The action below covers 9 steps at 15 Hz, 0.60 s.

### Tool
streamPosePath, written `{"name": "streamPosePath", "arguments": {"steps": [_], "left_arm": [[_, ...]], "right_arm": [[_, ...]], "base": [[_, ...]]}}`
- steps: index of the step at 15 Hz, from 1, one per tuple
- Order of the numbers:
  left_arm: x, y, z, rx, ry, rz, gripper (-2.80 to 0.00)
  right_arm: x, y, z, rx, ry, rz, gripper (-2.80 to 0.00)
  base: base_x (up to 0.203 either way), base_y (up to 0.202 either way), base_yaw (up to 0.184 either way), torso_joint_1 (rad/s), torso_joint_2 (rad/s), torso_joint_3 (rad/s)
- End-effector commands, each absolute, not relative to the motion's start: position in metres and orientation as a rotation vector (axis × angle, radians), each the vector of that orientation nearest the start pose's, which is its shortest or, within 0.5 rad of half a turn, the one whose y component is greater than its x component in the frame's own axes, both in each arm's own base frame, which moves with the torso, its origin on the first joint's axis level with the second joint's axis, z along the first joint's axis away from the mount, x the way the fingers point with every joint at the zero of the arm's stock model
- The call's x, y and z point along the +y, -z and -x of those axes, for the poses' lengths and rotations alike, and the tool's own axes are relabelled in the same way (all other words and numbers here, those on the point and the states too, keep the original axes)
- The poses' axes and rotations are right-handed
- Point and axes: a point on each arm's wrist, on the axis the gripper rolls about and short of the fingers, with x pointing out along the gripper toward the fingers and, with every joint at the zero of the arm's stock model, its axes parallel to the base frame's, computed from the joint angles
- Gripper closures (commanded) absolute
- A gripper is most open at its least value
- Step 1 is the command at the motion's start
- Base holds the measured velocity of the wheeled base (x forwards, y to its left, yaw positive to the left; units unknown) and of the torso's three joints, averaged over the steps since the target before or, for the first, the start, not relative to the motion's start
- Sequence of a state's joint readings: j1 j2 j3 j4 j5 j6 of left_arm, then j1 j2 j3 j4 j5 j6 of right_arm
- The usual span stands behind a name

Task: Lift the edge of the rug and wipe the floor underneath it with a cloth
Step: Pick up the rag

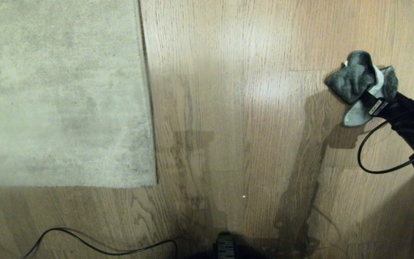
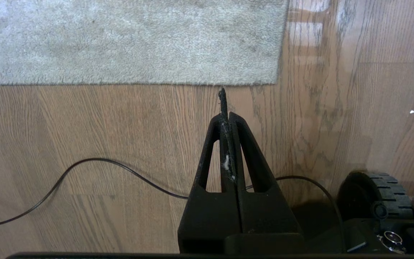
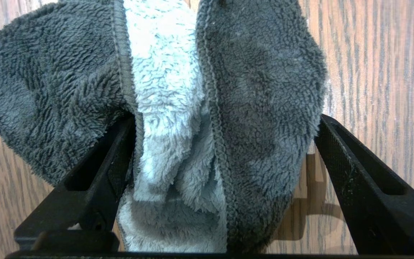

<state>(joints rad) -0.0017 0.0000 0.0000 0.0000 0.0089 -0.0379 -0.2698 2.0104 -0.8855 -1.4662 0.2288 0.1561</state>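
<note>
my right gripper [image 3: 225,151] is spread wide around the cloth [image 1: 361,84], which lies bunched on the floor [image 1: 250,108] near its right edge, well apart from the rug [image 1: 59,93]. the cloth looks soft, light and floppy, so i would pinch its thick middle fold. my left gripper [image 2: 227,108] is pressed together near the rug's corner. only the right wrist view shows the pale fluffy fold between my fingers [image 3: 340,144].

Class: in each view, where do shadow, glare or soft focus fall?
Head view: a pale glare on the floor, long dark shadows below the cloth, rug softly blurred at its near edge. Left wrist view: window-like reflections beside the rug's corner. Right wrist view: the cloth's shadow falls on the planks.
</note>
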Motion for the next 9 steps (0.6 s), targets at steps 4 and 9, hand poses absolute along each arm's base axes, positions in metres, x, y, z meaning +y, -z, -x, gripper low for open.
{"name": "streamPosePath", "arguments": {"steps": [4, 9], "left_arm": [[0.0002, -0.0755, 0.0227, 0.001, -0.008, 0.038, 0.00], [0.0002, -0.0755, 0.0227, 0.001, -0.008, 0.038, 0.00]], "right_arm": [[-0.0928, -0.1796, -0.3554, -0.335, 0.001, -0.068, -2.80], [-0.0924, -0.1791, -0.3564, -0.334, -0.003, -0.067, -2.80]], "base": [[0.000, 0.000, 0.000, 0.000, 0.00, 0.000], [0.000, 0.000, 0.000, 0.000, 0.00, 0.000]]}}
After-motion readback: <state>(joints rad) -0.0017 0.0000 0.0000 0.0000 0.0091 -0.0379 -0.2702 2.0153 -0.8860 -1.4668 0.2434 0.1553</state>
